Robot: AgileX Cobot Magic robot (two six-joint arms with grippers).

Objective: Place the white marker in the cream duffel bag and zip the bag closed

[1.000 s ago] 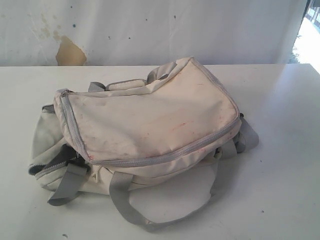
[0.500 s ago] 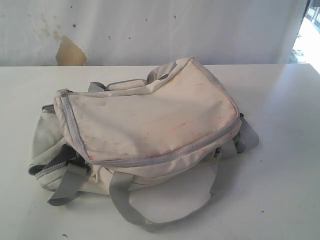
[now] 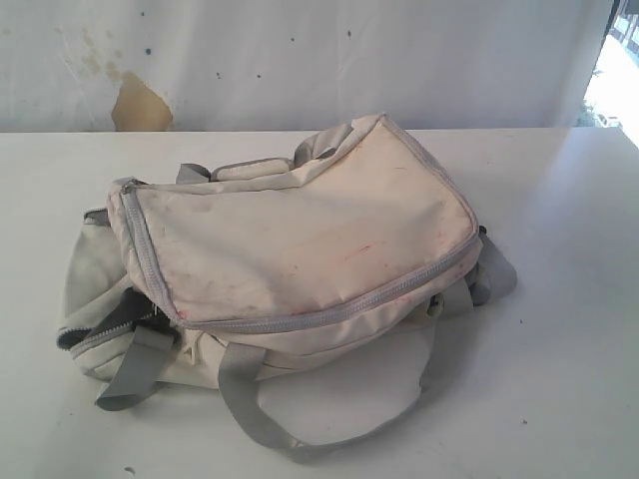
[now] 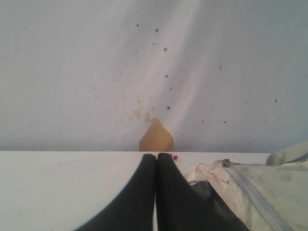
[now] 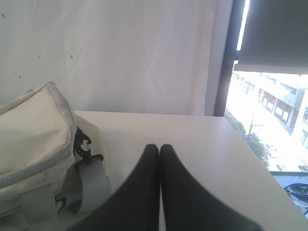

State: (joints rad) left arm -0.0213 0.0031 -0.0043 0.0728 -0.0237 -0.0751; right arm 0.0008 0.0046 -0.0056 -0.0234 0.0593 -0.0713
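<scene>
Here is the cream duffel bag (image 3: 300, 249), lying on its side in the middle of the white table (image 3: 559, 299), a little to the left. Its broad panel faces up, with faint pink stains (image 3: 349, 249) across it. The long grey zipper (image 3: 329, 314) runs along the panel's near edge and turns up the left end, and it looks drawn closed all the way. At the near left end a second zipper (image 3: 100, 334) shows a dark gap beside it. 1 grey webbing handle (image 3: 250, 409) loops out over the table on the near side, and a short grey strap (image 3: 125, 384) hangs off the left corner.

The white marker does not show in any of the 3 views.

Over to the left gripper (image 4: 156, 156): its 2 black fingers are pressed tight together, nothing between them, tips over the table top with the bag's zippered corner near them. Whether they touch the cloth, I cannot tell. Behind it, the pale wall carries a tan patch (image 4: 156, 137).

The right gripper (image 5: 156, 147) is the same story, fingers flat against each other and empty, over bare table. The bag's end sits near it, with a black clip (image 5: 84, 142) and a grey strap (image 5: 91, 185). A bright window (image 5: 269, 96) lies beyond the table's right edge.
</scene>
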